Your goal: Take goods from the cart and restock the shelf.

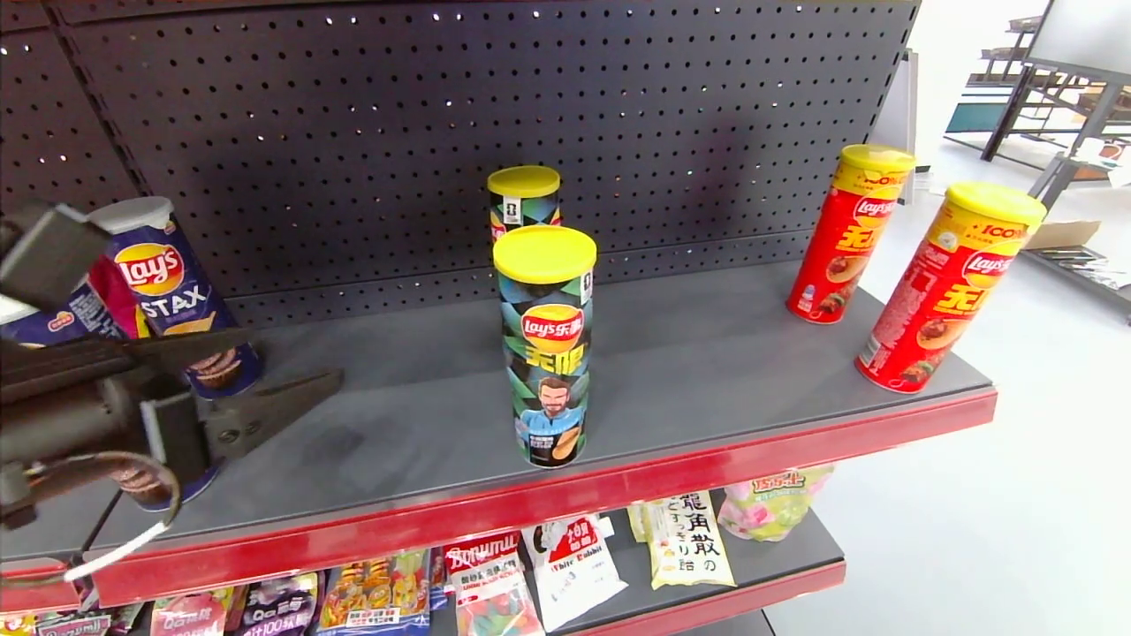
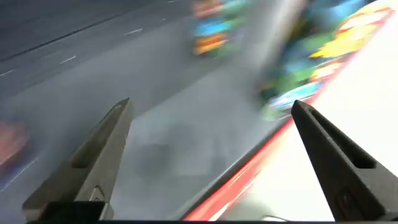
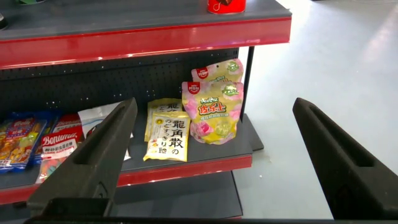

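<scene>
Shelf (image 1: 707,353) stock risks a knock: the left claw (image 2: 211,104), spread empty, hangs beside the blue can (image 1: 163,274); blur hides the gap, perhaps slight. Right claw (image 3: 214,102) likewise released.

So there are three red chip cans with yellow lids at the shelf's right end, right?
Not three, two: the head view shows a rear red chip can and a front red chip can, with yellow lids, at the shelf's right end.
</scene>
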Available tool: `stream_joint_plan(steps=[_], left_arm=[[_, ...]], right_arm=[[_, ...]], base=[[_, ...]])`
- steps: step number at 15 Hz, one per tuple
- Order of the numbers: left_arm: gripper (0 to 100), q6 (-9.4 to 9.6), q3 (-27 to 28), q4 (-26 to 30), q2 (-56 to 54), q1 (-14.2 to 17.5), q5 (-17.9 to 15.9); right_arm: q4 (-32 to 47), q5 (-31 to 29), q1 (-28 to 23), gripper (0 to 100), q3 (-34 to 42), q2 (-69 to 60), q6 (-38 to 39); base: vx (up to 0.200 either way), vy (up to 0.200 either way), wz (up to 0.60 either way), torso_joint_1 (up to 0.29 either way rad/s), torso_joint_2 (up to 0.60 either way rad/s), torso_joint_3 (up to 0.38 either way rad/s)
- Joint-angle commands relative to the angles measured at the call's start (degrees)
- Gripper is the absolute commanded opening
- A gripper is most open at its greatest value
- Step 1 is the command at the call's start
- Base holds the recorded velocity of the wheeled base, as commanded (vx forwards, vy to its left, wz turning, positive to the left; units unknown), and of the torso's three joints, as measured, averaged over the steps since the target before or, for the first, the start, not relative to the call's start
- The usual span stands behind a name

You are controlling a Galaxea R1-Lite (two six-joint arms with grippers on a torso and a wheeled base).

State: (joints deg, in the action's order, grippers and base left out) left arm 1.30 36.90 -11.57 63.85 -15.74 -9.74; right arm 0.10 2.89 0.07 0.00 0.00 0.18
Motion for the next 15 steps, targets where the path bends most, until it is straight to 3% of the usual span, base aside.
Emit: stream_joint_plan(steps=[1, 3, 7, 13, 15], left_arm=[[100, -0.34, -6.05, 7.79, -19.03, 7.39, 7.98], [100, -0.34, -9.48, 12.98, -29.4, 10.55, 6.22], [100, -0.43, -10.45, 26.77, -43.02, 10.73, 6.75], [100, -1.13, -13.26, 29.59, -47.16, 10.99, 11.23], [100, -1.13, -15.72, 31.87, -53.83, 10.9, 12.55]], right_arm=[[-0.01, 0.01, 0.01, 100, 0.0, 0.09, -0.01], [-0.01, 0.01, 0.01, 100, 0.0, 0.0, -0.01], [-0.01, 0.01, 0.01, 100, 0.0, 0.09, -0.01], [-0.01, 0.01, 0.01, 100, 0.0, 0.09, -0.01], [-0.01, 0.19, 0.01, 100, 0.0, 0.0, -0.09]], base=[[0.0, 0.0, 0.0, 0.0, 0.0, 0.0], [0.0, 0.0, 0.0, 0.0, 0.0, 0.0], [0.0, 0.0, 0.0, 0.0, 0.0, 0.0], [0.0, 0.0, 0.0, 0.0, 0.0, 0.0], [0.0, 0.0, 0.0, 0.0, 0.0, 0.0]])
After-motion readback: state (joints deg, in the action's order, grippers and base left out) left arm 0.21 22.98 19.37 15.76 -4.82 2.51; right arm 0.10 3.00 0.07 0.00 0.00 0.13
